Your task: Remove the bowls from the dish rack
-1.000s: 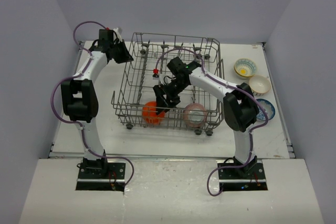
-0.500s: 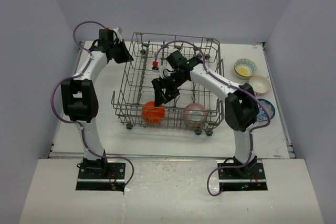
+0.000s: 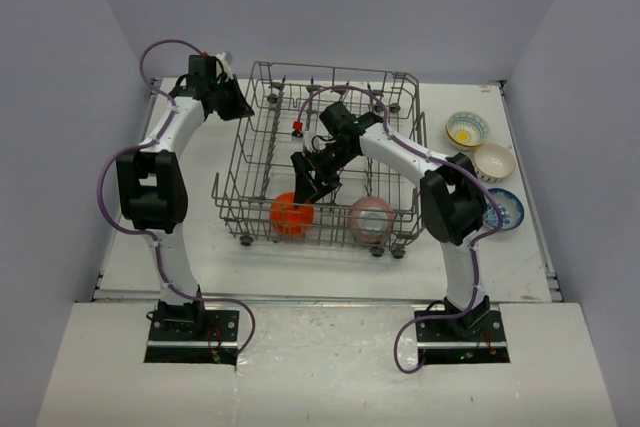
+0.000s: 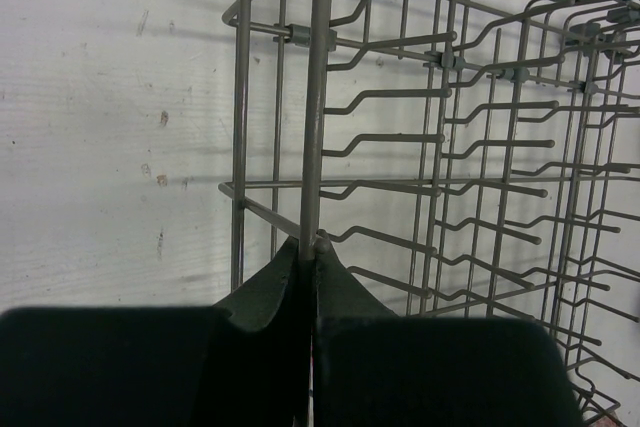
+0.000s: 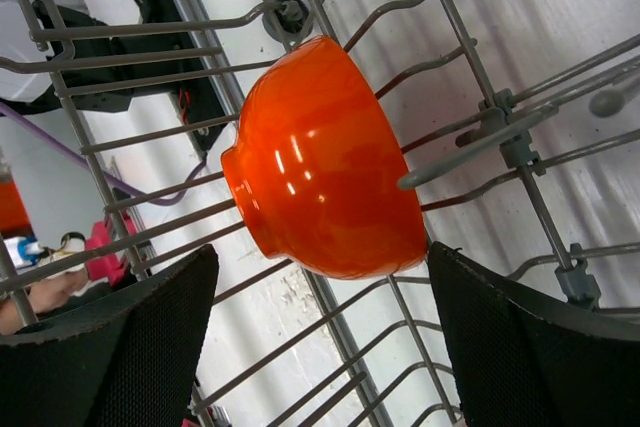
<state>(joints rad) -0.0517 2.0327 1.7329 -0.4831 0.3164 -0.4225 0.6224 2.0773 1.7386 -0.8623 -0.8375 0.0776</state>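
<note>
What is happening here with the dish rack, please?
The robot is unloading bowls from the dish rack. The left gripper is clamped on its far left corner, while the open right gripper hangs over the orange bowl. A pink bowl also sits inside; three bowls stand on the table beside it.

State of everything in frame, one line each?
dish rack: on table, two bowls inside
orange bowl: in rack, on its side
pink bowl: in rack
yellow-marked bowl: out, upright on table
cream bowl: out, upright on table
blue-and-white bowl: out, upright on table
left gripper: jaws shut on rack wire
right gripper: jaws open astride orange bowl
</note>
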